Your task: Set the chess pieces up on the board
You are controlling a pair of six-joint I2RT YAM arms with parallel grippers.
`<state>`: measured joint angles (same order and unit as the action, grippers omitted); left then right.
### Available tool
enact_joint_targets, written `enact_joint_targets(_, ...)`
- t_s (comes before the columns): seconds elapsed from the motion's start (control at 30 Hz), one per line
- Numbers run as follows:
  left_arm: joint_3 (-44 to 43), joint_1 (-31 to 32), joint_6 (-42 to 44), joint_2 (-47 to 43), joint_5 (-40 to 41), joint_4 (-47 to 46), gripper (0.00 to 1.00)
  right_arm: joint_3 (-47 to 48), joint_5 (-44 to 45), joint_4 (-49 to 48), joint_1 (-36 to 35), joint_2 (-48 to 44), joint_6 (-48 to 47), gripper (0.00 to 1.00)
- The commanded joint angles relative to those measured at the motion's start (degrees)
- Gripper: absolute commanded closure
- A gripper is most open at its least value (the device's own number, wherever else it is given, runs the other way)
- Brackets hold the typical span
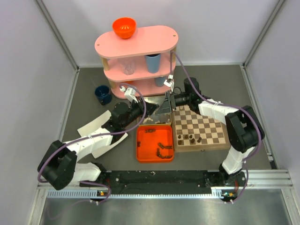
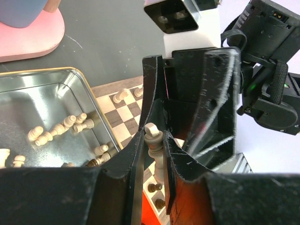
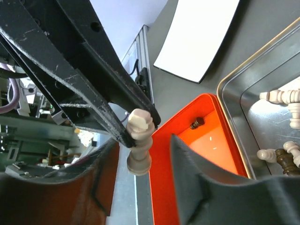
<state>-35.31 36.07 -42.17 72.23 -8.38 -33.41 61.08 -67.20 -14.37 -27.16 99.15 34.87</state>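
Observation:
My left gripper (image 2: 154, 138) is shut on a pale cream chess piece (image 2: 153, 140), holding it by the head in the air above the edge of the orange tray (image 3: 187, 159). The right gripper (image 3: 143, 143) faces it with its fingers on either side of the same piece (image 3: 139, 152); a gap shows on the tray side, so it is open. The board (image 1: 206, 129) lies at the right with a few dark pieces (image 1: 190, 139) on its near row. Cream pieces (image 2: 61, 126) lie in the silver tin (image 2: 89, 89). Dark pieces (image 1: 161, 150) lie in the tray.
A pink three-level shelf (image 1: 138, 56) stands at the back with an orange bowl (image 1: 124, 27) on top. A dark blue cup (image 1: 102, 93) sits left of it. White paper sheets (image 1: 101, 131) lie under the left arm. The tin touches the board's left edge.

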Motion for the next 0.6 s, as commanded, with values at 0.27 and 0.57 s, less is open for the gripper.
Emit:
enact_joint_targets(0.27, -0.02, 0.49, 1.12, -3.84, -0.67, -1.84, 0.64, 0.09, -2.14, -5.15, -0.62, -0.53, 0.93, 0.96)
enact_joint_targets(0.57, 0.77, -1.88, 0.6, -10.34, -13.04, 2.99, 0.2, 2.29, -0.83, 23.5, -1.14, -8.96, -34.51, 0.95)
